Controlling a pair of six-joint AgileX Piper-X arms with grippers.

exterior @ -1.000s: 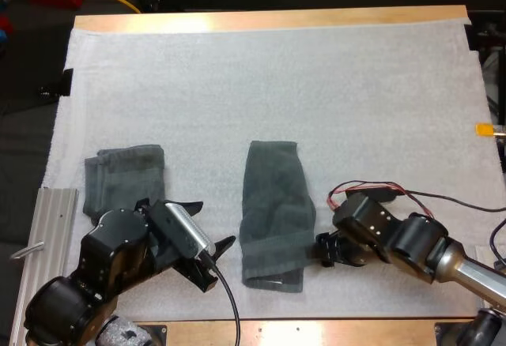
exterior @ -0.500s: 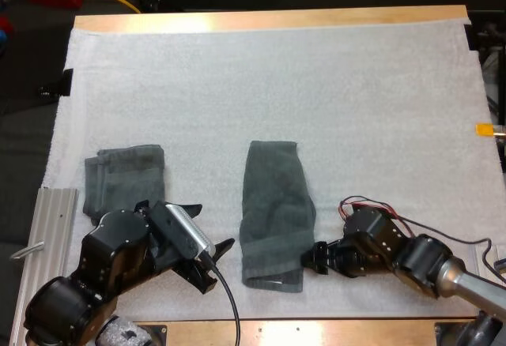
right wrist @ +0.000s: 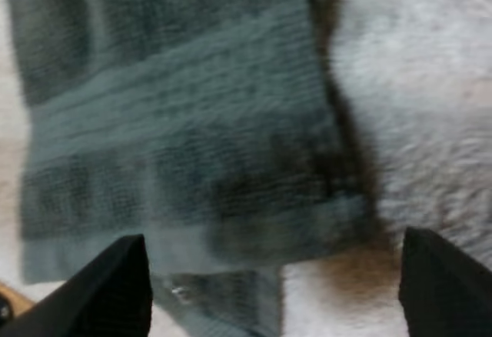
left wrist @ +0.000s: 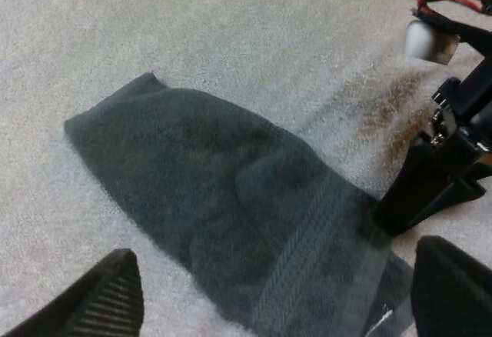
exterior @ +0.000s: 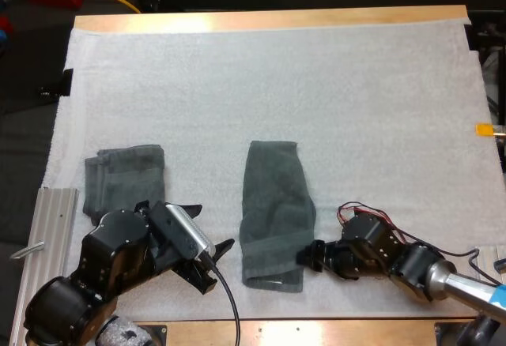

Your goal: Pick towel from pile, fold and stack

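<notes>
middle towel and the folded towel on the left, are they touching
Apart. The high view shows a strip of bare white mat between the middle towel and the folded towel, with no edges meeting.

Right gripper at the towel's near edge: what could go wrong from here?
1. The right gripper, open, sits low at the towel's layered edge. It may pinch only the top layer, and the fold could open.
2. Its fingers are close to the mat and might snag it along with the towel.
3. The left gripper, open, is held high off to the towel's left, so the arms are unlikely to crowd each other.
</notes>
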